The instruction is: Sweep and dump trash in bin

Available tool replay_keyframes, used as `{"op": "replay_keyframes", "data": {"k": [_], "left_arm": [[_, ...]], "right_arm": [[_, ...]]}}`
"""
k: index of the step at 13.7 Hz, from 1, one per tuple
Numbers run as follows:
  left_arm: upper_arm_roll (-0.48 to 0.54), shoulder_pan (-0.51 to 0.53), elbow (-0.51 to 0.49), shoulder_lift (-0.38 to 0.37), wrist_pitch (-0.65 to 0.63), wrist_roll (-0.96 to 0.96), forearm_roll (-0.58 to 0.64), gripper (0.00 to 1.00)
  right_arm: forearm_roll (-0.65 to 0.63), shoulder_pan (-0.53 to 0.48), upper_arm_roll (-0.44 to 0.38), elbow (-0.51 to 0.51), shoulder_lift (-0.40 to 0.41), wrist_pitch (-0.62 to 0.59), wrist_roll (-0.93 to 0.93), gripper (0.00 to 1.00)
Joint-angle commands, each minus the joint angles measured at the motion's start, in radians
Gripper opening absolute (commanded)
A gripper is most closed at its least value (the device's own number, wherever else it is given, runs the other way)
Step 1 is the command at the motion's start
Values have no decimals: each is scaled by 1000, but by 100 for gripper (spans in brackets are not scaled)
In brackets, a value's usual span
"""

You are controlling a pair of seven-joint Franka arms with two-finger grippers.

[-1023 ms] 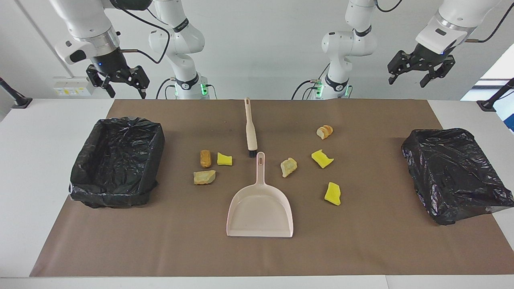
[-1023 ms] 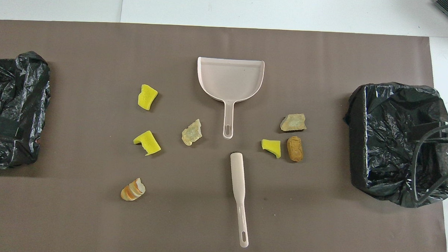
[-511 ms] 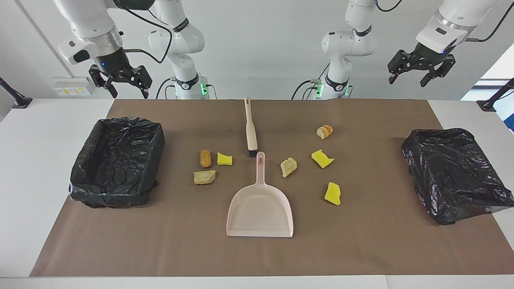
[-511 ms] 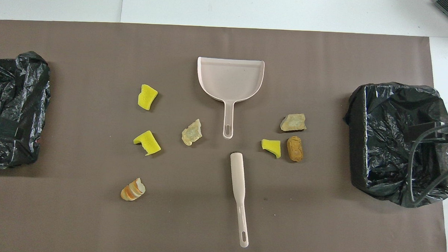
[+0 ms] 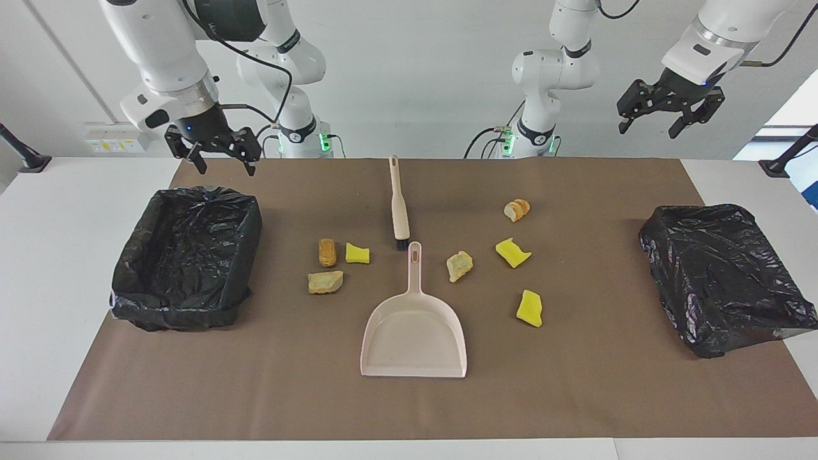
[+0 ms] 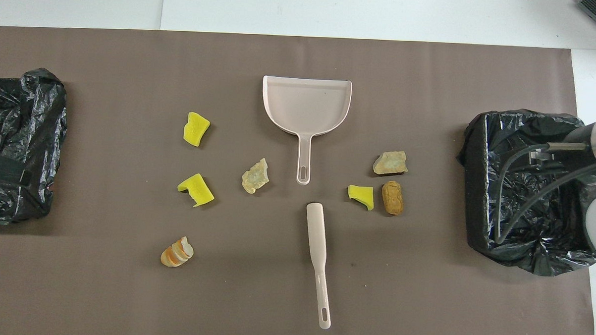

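- Your trash lies loose on the mat: three pieces (image 5: 332,262) toward the right arm's end, four (image 5: 511,252) toward the left's, flanking the dustpan (image 5: 414,335) and brush (image 5: 399,204), probably laid out for sweeping.
- Both bins (image 5: 185,255) (image 5: 725,275) look empty.
- Right gripper (image 5: 222,156) hangs over the mat's edge by its bin, fingers apart, empty.
- Left gripper (image 5: 668,115) waits high, fingers apart, empty.

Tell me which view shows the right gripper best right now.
The facing view: the right gripper shows whole there, jaws open and empty, raised over the mat's edge near the bin at the right arm's end. The overhead view shows only that arm's wrist and cables over the bin, not the gripper.
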Motion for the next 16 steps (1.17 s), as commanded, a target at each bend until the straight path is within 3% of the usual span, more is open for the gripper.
{"op": "replay_keyframes", "data": {"k": [1, 3, 5, 8, 11, 16], "left_arm": [[0, 7, -31, -25, 2, -5, -7, 100], [0, 13, -31, -25, 4, -7, -7, 100], [0, 12, -35, -25, 5, -7, -7, 100], [-3, -2, -37, -26, 7, -10, -7, 100], [-15, -13, -73, -46, 19, -10, -14, 100], [-17, -196, -204, -100, 102, -59, -17, 100]], "right_arm": [[5, 30, 3, 141, 163, 26, 20, 100], [2, 46, 5, 265, 298, 32, 33, 100], [2, 84, 5, 327, 375, 52, 99, 100], [19, 146, 11, 309, 403, 104, 225, 100], [34, 285, 11, 307, 461, 153, 424, 100], [129, 356, 11, 289, 507, 250, 440, 100]]}}
